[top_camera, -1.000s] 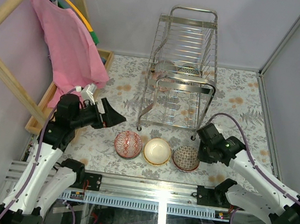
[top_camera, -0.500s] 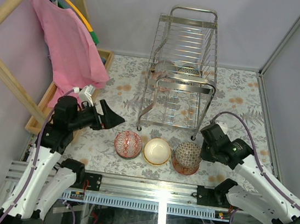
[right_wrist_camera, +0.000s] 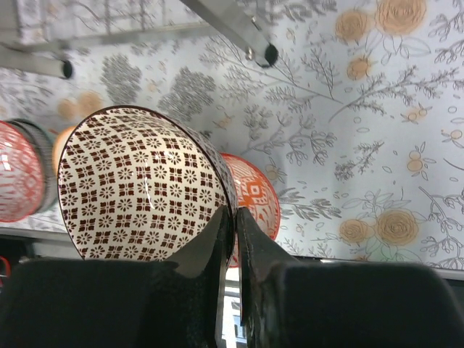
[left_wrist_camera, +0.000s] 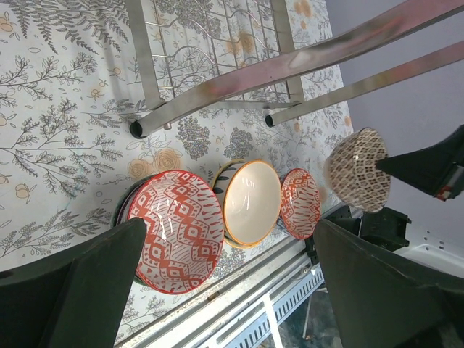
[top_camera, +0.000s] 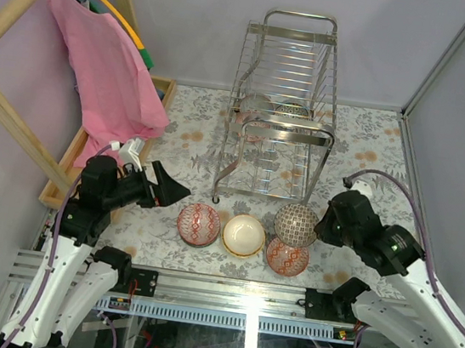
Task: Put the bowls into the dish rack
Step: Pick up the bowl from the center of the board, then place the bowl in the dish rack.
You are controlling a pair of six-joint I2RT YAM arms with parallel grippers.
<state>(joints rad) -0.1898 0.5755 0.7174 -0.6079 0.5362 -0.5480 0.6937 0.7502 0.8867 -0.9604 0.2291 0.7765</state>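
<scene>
The left claw (top_camera: pixel 170 188) hangs spread wide beside a red-patterned bowl (top_camera: pixel 198 224) and a cream bowl (top_camera: pixel 243 235) on the worktop (top_camera: pixel 372 158). Further right, the right claw (top_camera: pixel 320 228) pinches a brown-checked bowl (top_camera: pixel 296 223) by its rim, above an orange bowl (top_camera: pixel 287 257) and just in front of the dish rack (top_camera: pixel 282 120).

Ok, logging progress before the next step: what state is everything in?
Brown-patterned ceramic bowl: tipped on edge, held above the table.
Right hand: shut on its rim.
Left hand: open, empty.
Cream ceramic bowl: upright on table.
Red-diamond ceramic bowl: upright, stacked on a dark bowl.
Chrome wire dish rack: two bowls inside.
</scene>
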